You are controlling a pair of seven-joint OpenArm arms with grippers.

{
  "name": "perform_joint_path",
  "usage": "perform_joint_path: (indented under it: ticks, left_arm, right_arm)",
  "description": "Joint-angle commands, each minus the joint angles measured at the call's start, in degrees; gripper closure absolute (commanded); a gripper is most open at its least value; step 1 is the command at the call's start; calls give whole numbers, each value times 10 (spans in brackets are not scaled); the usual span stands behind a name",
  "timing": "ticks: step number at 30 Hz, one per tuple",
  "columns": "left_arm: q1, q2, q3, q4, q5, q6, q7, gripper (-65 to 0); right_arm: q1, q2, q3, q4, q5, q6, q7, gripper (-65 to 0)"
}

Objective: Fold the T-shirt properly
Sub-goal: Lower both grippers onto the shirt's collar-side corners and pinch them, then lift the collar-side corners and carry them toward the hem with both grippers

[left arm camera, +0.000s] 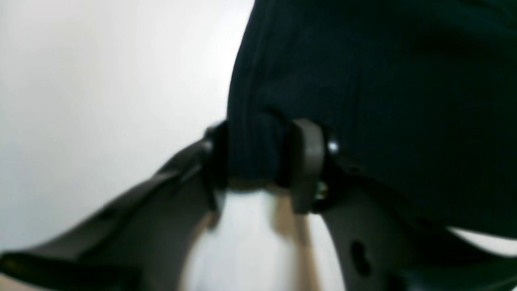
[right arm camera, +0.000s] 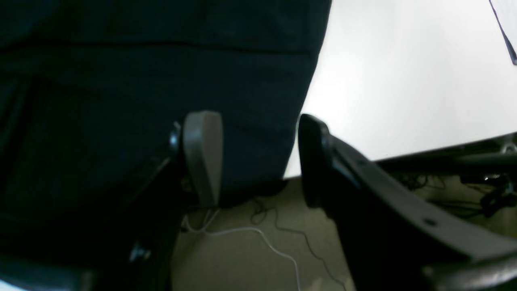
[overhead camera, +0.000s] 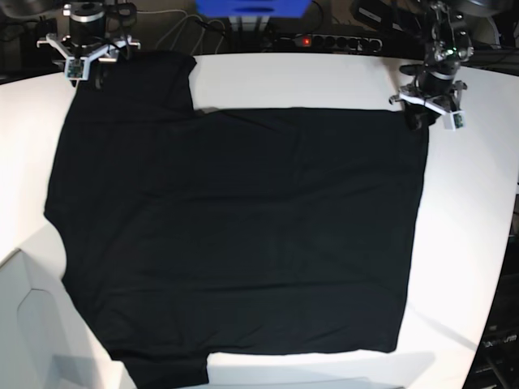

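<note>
The black T-shirt (overhead camera: pixel 243 243) lies spread flat on the white table (overhead camera: pixel 324 81), plain side up. In the base view one sleeve reaches the far left and another the near left. My left gripper (overhead camera: pixel 427 109) is at the shirt's far right corner. In its wrist view the left gripper (left arm camera: pixel 258 161) is closing on a bunched fold of the T-shirt (left arm camera: pixel 383 101). My right gripper (overhead camera: pixel 85 69) stands over the far left sleeve. It is open (right arm camera: pixel 258 161), the T-shirt's edge (right arm camera: pixel 161 60) lying between its fingers, with a gap beside the right finger (right arm camera: pixel 315 161).
A power strip (overhead camera: pixel 332 40) and a blue box (overhead camera: pixel 251 8) sit behind the table's far edge. A white box (overhead camera: pixel 24 324) stands at the near left. Past the table edge, the right wrist view shows floor with loose cables (right arm camera: pixel 250 234).
</note>
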State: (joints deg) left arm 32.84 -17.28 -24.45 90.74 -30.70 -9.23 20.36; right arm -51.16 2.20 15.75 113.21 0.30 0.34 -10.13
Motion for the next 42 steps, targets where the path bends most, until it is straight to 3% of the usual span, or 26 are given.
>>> perform_joint_path:
  ticks: [1,4,7,11,14,19,32,35,38,40,42]
  left_arm:
    - [5,-4,-3,5,-1,-3,3,-172]
    - [5,-3,-3,5,-1,-3,3,-70]
    - [5,-3,-3,5,-1,-1,3,0]
    - [5,-3,-3,5,-1,0,3,-2]
    - [5,-3,-3,5,-1,0,3,-2]
    - [5,-3,-3,5,-1,1,3,-2]
    - [5,-6,-4,5,-1,1,3,-2]
    - [5,-7,-4,5,-1,1,3,-1]
    - [5,-7,-4,7,-1,1,3,-1]
    - [6,-7,-4,10,-1,1,3,-1]
    - [6,-7,-6,11,-1,1,3,-1]
  right_arm:
    - [-8,3,13,8,-2,1,10,-310]
    - [7,3,32,7,-2,1,3,-310]
    - [28,6,46,6,-2,11,-46,-310]
    - [65,7,71,6,-2,103,-122,-309]
    - [90,7,83,5,-2,142,-158,-309]
    - [117,9,83,-29,-3,147,-185,-310]
    - [127,12,82,-107,-3,155,-183,-298]
    - [126,20,83,-110,-3,207,-184,-221]
    - [127,15,108,-110,-3,249,-184,-77]
    - [135,9,122,-108,-3,255,-184,0]
    - [139,6,132,-107,-3,255,-184,0]
